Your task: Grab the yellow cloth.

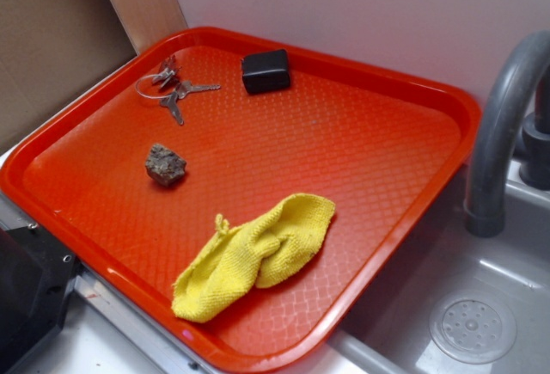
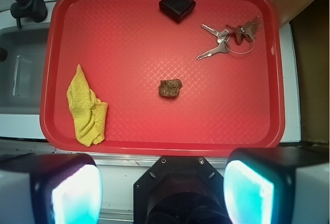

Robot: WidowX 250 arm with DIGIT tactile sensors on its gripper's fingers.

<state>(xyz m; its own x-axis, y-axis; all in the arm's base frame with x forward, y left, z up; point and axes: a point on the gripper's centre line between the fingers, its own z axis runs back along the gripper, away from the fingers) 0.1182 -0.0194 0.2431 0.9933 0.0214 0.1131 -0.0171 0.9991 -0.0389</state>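
Yellow cloth (image 2: 86, 109) lies crumpled near red tray's (image 2: 154, 147) edge by the sink, untouched. Gripper (image 2: 162, 190) high above, jaws wide, empty. Approach step; next: move over cloth, descend, pinch a fold.

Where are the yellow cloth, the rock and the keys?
yellow cloth (image 1: 258, 254), exterior view, middle of its folds
rock (image 2: 170, 87), wrist view, its centre
keys (image 2: 223, 42), wrist view, where the key heads bunch

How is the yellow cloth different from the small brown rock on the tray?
The yellow cloth is bright yellow, while the rock is dull brown-grey. The cloth is larger and lies flat in crumpled folds; the rock is a small compact lump. The cloth lies near a tray edge; the rock sits nearer the middle. Both rest on the red tray, untouched.
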